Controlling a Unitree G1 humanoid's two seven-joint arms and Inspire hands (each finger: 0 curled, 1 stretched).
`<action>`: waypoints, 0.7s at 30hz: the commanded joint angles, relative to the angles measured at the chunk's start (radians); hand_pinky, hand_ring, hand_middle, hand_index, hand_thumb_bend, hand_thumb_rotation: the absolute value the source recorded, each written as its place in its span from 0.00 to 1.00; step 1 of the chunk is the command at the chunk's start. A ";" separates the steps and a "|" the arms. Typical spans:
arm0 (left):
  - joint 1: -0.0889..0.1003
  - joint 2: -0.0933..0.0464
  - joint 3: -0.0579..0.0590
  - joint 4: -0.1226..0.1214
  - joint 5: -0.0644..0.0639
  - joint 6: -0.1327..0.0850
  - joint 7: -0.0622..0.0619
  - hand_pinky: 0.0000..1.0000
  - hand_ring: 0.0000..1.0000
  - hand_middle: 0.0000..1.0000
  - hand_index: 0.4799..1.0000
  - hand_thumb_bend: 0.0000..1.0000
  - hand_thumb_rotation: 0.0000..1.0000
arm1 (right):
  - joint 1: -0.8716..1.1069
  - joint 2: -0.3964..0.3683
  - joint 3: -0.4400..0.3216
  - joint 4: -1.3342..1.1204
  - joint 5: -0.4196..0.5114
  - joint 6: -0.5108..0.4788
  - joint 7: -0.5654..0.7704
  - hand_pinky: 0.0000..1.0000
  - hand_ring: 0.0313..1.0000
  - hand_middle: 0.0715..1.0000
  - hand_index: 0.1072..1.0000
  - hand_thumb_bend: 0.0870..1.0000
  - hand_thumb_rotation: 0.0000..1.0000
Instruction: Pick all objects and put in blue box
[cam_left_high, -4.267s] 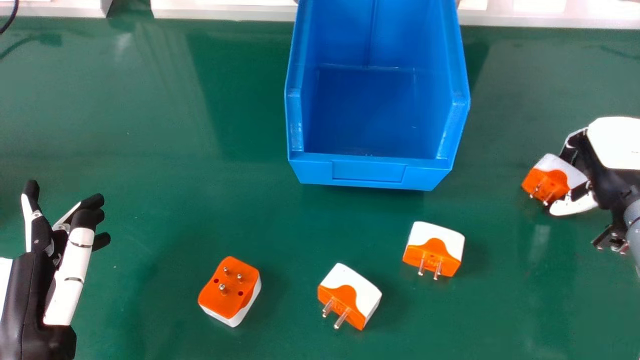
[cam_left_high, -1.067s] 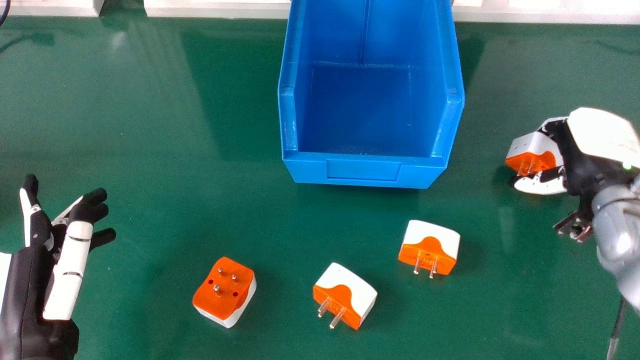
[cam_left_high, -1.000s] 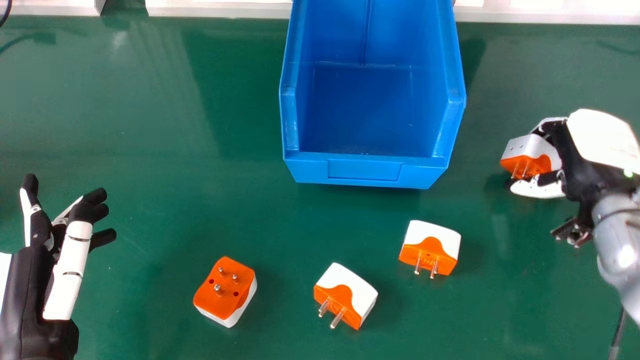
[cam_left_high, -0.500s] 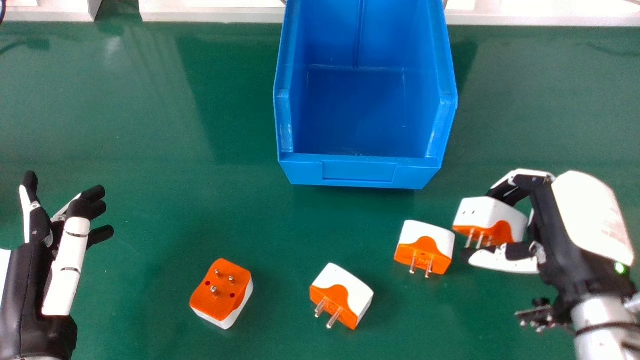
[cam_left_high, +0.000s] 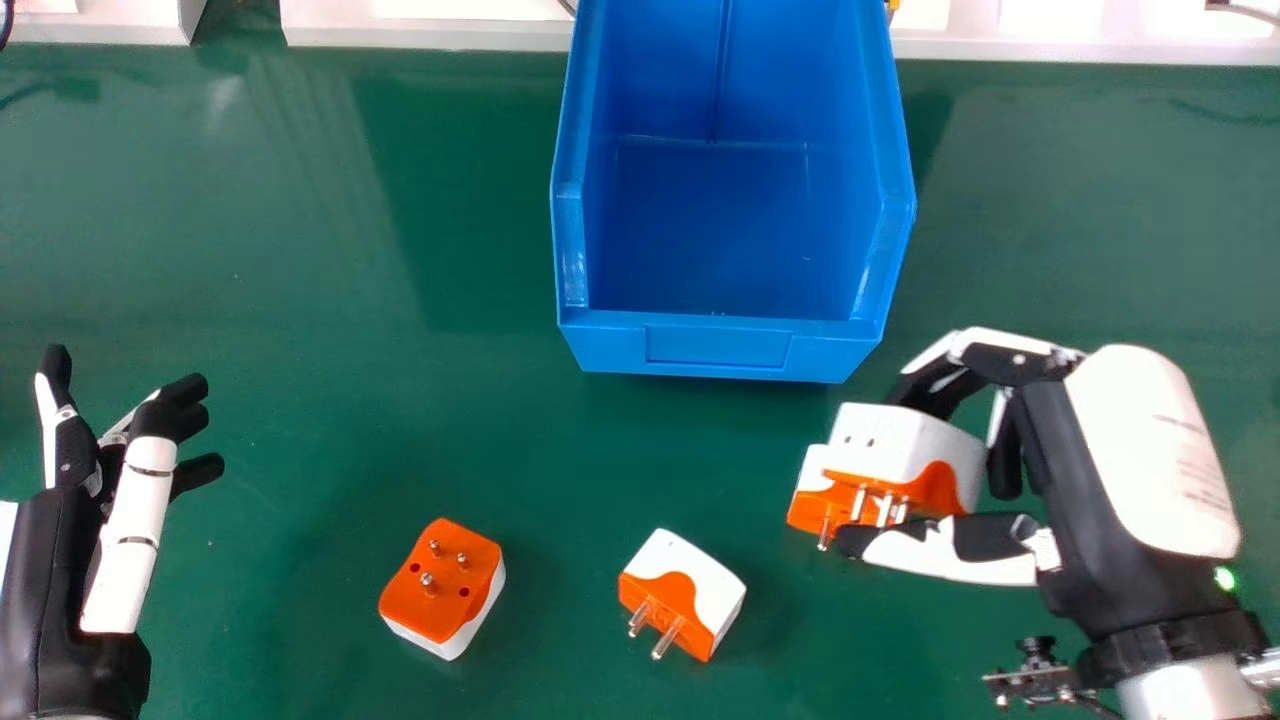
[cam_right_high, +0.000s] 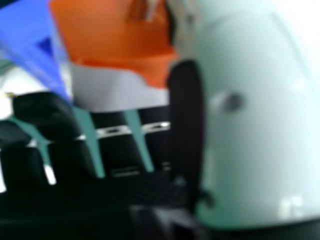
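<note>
Right of the box (cam_left_high: 720, 345), the right hand (cam_left_high: 1060, 480) clamps an adapter (cam_left_high: 905, 442); a low sweep could strike the adjacent adapter (cam_left_high: 810, 508), loosening the grip. Left hand (cam_left_high: 65, 600): fingers apart.

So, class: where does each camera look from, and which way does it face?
Head view: from the robot's head, forward and down onto the blue box and plug adapters; left hand and right hand show.
Right hand view: from the right hand, past its fingers and thumb onto the held adapter.
Shared: right hand, held adapter, blue box.
</note>
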 joint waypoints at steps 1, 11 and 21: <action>-0.002 0.010 0.007 -0.014 0.003 -0.006 -0.001 0.74 0.83 0.83 0.68 0.53 0.80 | -0.037 0.017 0.011 -0.038 -0.011 -0.034 0.008 0.07 0.07 0.10 0.41 0.44 0.13; 0.002 0.008 0.002 -0.025 0.018 -0.012 0.000 0.74 0.83 0.83 0.68 0.53 0.81 | -0.267 0.146 0.089 0.055 -0.063 0.036 0.070 0.07 0.07 0.10 0.41 0.44 0.13; -0.001 0.007 0.008 -0.014 0.002 -0.019 -0.009 0.74 0.83 0.83 0.67 0.52 0.81 | -0.597 0.239 0.121 0.335 -0.096 0.099 0.041 0.09 0.10 0.12 0.41 0.43 0.13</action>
